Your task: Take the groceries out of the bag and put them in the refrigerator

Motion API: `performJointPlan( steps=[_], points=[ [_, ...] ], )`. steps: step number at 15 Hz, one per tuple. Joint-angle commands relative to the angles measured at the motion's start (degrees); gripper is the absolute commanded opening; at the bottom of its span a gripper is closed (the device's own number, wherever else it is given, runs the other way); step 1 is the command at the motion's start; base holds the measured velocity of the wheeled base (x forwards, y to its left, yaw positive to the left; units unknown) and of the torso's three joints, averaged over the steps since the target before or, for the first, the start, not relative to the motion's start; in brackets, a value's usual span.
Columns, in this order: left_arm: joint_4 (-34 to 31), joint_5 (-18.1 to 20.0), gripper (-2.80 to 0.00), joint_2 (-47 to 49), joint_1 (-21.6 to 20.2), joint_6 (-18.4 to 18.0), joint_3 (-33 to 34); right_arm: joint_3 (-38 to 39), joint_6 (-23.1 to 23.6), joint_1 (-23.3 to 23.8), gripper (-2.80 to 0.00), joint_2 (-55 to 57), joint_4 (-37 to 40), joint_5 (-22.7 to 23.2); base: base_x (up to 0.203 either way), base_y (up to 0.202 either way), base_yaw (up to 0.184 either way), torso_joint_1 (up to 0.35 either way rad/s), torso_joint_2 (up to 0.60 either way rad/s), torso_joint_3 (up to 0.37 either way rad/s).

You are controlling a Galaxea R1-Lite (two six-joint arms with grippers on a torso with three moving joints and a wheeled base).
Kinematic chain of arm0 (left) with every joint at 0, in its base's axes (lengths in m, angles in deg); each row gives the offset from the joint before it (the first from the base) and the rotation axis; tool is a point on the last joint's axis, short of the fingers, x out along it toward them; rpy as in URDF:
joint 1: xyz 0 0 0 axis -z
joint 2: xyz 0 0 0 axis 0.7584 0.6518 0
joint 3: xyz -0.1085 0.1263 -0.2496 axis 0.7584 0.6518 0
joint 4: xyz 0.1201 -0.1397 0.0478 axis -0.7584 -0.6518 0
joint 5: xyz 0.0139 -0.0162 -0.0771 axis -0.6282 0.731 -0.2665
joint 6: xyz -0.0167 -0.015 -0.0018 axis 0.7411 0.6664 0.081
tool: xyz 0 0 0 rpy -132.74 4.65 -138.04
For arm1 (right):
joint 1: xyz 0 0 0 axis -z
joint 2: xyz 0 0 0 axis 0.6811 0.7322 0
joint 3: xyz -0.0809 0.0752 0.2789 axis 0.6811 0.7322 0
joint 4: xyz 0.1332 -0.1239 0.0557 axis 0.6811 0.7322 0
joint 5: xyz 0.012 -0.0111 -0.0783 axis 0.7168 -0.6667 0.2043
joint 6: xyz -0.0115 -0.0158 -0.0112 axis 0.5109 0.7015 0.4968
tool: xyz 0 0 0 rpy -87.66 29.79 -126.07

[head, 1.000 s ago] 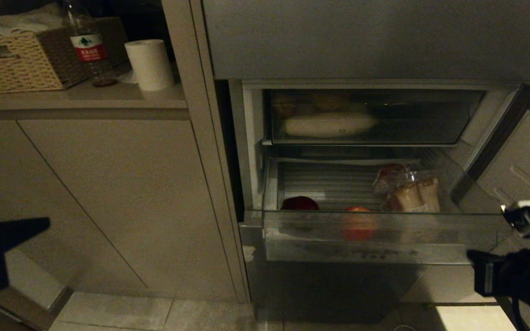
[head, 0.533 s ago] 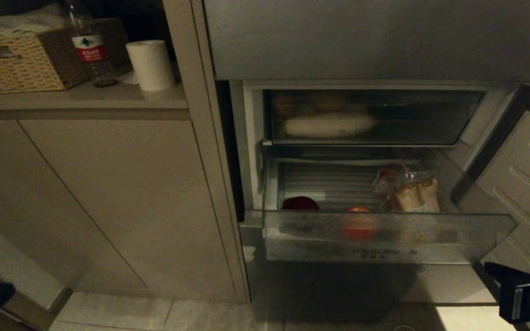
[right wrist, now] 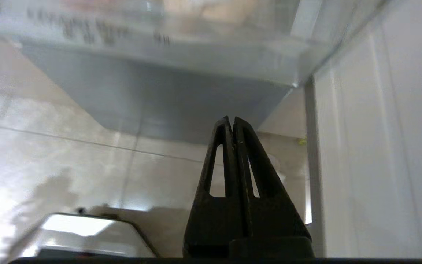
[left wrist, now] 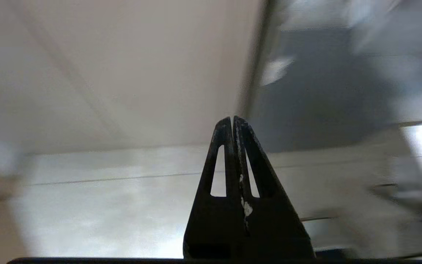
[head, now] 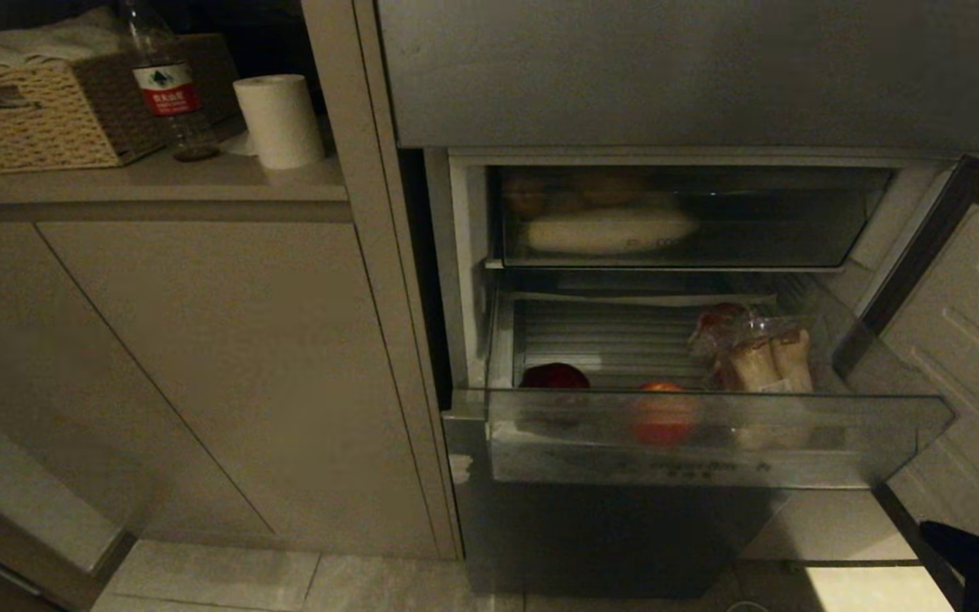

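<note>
- The refrigerator (head: pixel 676 76) stands open, its clear drawer (head: pixel 710 433) pulled out.
- The groceries in the drawer: a wrapped pack of pale lumps (head: pixel 757 353) at the right, a red fruit (head: pixel 664 412) at the front, a dark red one (head: pixel 553 376) at the left.
- The left gripper (left wrist: pixel 232 119) is pressed together, empty, facing the cupboard and floor.
- The right gripper (right wrist: pixel 232 119) is pressed together, empty, low beneath the drawer beside the open door (head: pixel 978 340).
- A water bottle (head: pixel 162 85), paper roll (head: pixel 279 119) and basket (head: pixel 39 115) sit on the worktop (head: pixel 200 183).

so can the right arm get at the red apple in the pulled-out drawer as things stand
Probably yes, after some repositioning. The drawer is pulled out with its top open, and the red apple sits just behind its clear front wall. But the right gripper is shut and low, below the drawer's underside, so it must rise and open first.
</note>
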Motion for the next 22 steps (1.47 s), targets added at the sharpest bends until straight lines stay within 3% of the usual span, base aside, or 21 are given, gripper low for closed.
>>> performJointPlan(
  steps=[1,2,5,6,7,8,10,12,15,17,22],
  points=[
    [5.4,-4.6,-2.80,-6.1,-2.9,-5.5,10.9,3.2,2.4,0.2,-2.80,-6.9,0.0,-0.2,0.000,0.000,0.000,0.000,0.00,0.000],
    [9.4,-6.0,-2.80,-6.0,-4.2,-6.7,14.8,6.2,5.0,1.7,-2.80,-10.6,0.4,-0.2,0.000,0.000,0.000,0.000,0.00,0.000],
    [11.8,-2.8,-2.80,-8.3,-12.9,-10.2,17.4,8.4,6.9,10.2,-2.80,-22.2,5.4,1.2,0.000,0.000,0.000,0.000,0.00,0.000],
    [11.5,0.0,-2.80,-12.1,-13.6,-11.4,17.5,8.6,6.9,11.7,-2.80,-27.4,6.9,2.3,0.000,0.000,0.000,0.000,0.00,0.000],
    [10.6,5.9,-2.80,-17.4,-14.1,-12.7,17.6,8.8,7.0,12.7,-2.80,-33.4,9.0,4.1,0.000,0.000,0.000,0.000,0.00,0.000],
    [9.9,9.1,-2.80,-20.8,-14.4,-13.2,17.7,8.9,7.1,13.3,-2.80,-38.7,11.3,5.8,0.000,0.000,0.000,0.000,0.00,0.000],
    [11.8,13.3,-2.80,-22.5,-15.1,-11.8,19.0,8.8,7.4,13.9,-2.80,-49.3,15.5,8.3,0.000,0.000,0.000,0.000,0.00,0.000],
    [13.6,13.5,-2.80,-22.1,-15.3,-8.0,21.1,9.0,7.1,14.1,-2.80,-53.8,17.3,10.1,0.000,0.000,0.000,0.000,0.00,0.000],
    [13.7,13.8,-2.80,-22.0,-15.3,-8.8,21.1,9.1,1.4,14.2,-2.80,-53.7,19.7,11.1,0.000,0.000,0.000,0.000,0.00,0.000],
    [13.7,13.3,-2.80,-22.1,-15.3,-6.1,21.1,9.1,-2.7,14.2,-2.80,-53.7,22.0,11.3,0.000,0.000,0.000,0.000,0.00,0.000],
    [13.7,12.4,-2.80,-22.1,-15.3,-4.2,21.1,9.1,-0.2,14.2,-2.80,-53.7,22.1,11.4,0.000,0.000,0.000,0.000,0.00,0.000]
  ],
)
